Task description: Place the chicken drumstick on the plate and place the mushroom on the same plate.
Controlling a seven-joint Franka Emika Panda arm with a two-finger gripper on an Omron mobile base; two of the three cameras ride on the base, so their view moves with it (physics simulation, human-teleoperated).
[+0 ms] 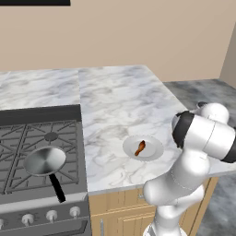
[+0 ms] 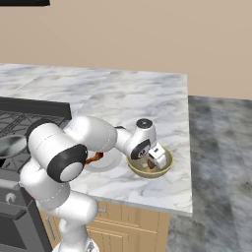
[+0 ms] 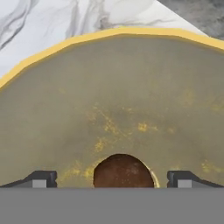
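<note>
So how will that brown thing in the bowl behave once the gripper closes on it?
The mushroom shows a rounded cap, so it may slip or roll between the fingers. It looks small inside the bowl, so probably light. The bowl's curved wall would likely send it back to the middle if nudged.

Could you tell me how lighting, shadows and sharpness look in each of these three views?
Left base view: flat even light, faint shadow under the plate. Right base view: bowl interior shaded beneath the claw. Hand view: bowl wall blotchy and soft, mushroom dark.
</note>
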